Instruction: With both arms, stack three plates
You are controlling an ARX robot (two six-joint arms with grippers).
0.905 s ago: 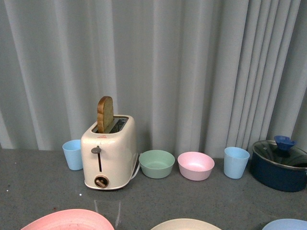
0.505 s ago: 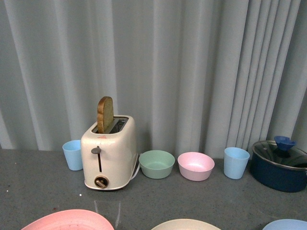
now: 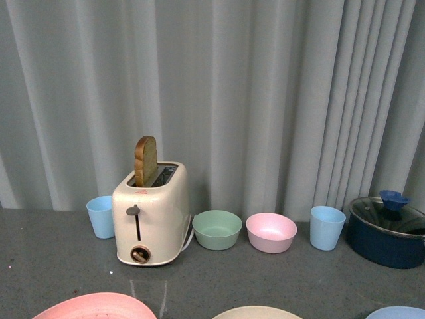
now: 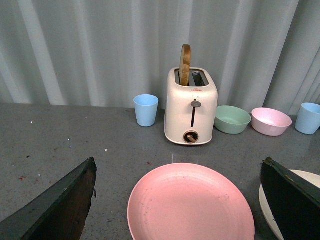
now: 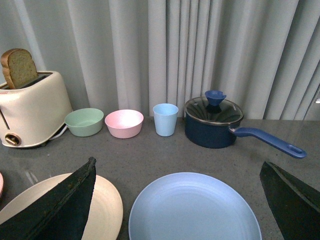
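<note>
Three plates lie side by side on the grey table. The pink plate (image 4: 190, 204) lies between the wide-open jaws of my left gripper (image 4: 180, 205); its far rim shows in the front view (image 3: 96, 304). The cream-beige plate (image 5: 102, 210) is in the middle, its edge also showing in the left wrist view (image 4: 265, 200) and the front view (image 3: 255, 312). The light blue plate (image 5: 195, 210) lies between the open jaws of my right gripper (image 5: 182, 205); a sliver shows in the front view (image 3: 398, 312). Both grippers are empty and above their plates. Neither arm shows in the front view.
At the back stand a cream toaster (image 3: 149, 212) with a slice of bread, a blue cup (image 3: 101, 214), a green bowl (image 3: 217, 228), a pink bowl (image 3: 271, 230), another blue cup (image 3: 327, 226) and a dark blue lidded pot (image 3: 388, 229) with a long handle (image 5: 270, 142).
The plates' rims sit slightly lower in the front view than before. The things at the back have not moved.
</note>
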